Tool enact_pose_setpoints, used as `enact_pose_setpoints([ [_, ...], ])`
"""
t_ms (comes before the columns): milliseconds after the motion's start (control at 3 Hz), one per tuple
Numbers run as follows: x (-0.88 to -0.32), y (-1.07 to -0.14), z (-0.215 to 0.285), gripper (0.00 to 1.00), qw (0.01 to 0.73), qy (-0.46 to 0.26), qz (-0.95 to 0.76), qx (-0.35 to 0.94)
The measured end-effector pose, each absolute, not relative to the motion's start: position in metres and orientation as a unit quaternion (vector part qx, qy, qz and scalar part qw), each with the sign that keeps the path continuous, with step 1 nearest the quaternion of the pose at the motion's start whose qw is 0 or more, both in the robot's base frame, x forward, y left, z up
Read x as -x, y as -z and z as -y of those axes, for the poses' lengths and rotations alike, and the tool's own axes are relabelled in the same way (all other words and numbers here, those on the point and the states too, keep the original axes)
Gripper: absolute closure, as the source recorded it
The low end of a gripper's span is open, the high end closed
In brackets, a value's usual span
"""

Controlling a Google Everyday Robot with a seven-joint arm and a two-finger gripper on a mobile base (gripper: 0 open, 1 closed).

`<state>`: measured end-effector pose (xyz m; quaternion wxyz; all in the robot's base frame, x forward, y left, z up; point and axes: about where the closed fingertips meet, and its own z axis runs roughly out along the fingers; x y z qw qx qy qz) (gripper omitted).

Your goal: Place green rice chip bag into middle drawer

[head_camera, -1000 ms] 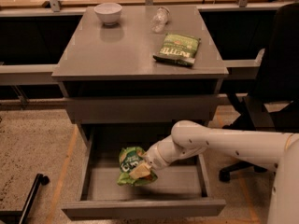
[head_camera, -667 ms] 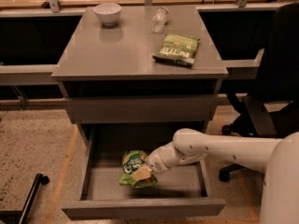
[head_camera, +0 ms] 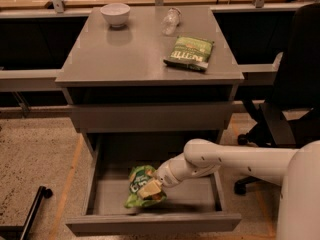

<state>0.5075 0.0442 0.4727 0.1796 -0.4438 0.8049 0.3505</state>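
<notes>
Item: grey flat-topped cabinet counter (head_camera: 135, 59), its wide plain grey middle drawer (head_camera: 150, 223) pulled out below the counter's front edge, showing a long shallow tray with a grey floor. Contents of drawer: one crinkly light-green snack pouch with a round dark-green logo, the green rice chip bag (head_camera: 140, 180), tilted on end in the left half of the tray, its lower end at or near the floor and close to the drawer's front panel. Claw (head_camera: 151, 188): the pale tip of a white, rounded robot arm (head_camera: 225, 160) that reaches in from the counter's right side and angles down into the drawer; it is open at the green rice chip bag, with a pale fingertip lying across the pouch's face. On the counter top: a small white round bowl (head_camera: 115, 13) near the far left corner; a clear plastic bottle (head_camera: 171, 20) lying on its side near the far edge, right of centre; a flat dark-green rectangular bag with white text (head_camera: 189, 53) near the right edge, towards the front right corner. Beside the counter's right edge: a black office chair (head_camera: 295, 84).
</notes>
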Motion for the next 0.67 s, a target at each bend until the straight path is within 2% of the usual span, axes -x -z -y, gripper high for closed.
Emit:
enact_pose_setpoints([
  [333,-0.5065,-0.472,-0.0455,0.0,0.179,-0.351,-0.804,0.445],
  [667,-0.5065,-0.472,-0.0456,0.0,0.178,-0.351,-0.804,0.445],
])
